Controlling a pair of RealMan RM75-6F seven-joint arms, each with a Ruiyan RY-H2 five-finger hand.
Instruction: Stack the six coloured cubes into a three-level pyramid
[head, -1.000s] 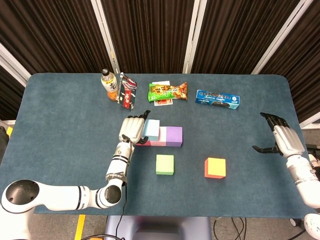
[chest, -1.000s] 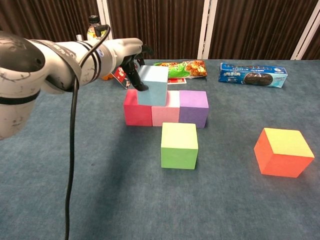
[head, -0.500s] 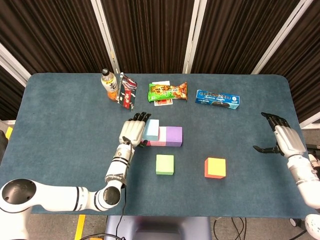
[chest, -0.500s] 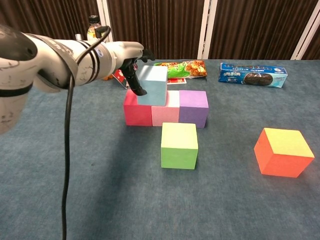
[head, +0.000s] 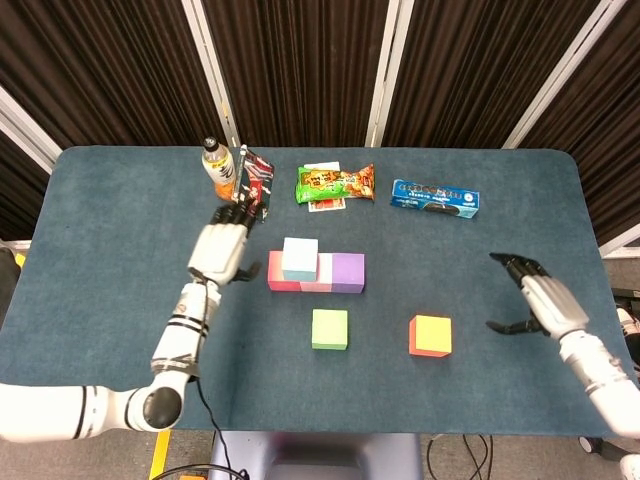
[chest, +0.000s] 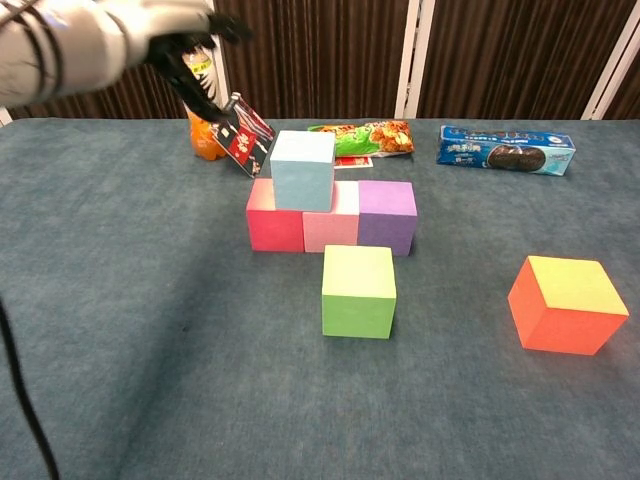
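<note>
Dark curtains back the blue table (head: 120, 220). At frame centre, a light blue cube (head: 300, 258) sits on the red, pink and purple row (head: 316, 280); green cube (head: 329, 328) and orange cube (head: 430, 335) remain unstacked. Left hand (head: 221, 247) and right hand (head: 535, 300) hold nothing, fingers apart.

Matt, foam-like cubes (chest: 358, 290) sit on a napped cloth table cover (chest: 150, 350), with glossy plastic snack wrappers (chest: 505, 148) behind.

The left hand (head: 222, 248) has let go of the light blue cube (head: 299, 258) and drawn back to the left, fingers apart; the right hand (head: 533, 300) has moved left, nearer the orange cube (head: 430, 336)
</note>
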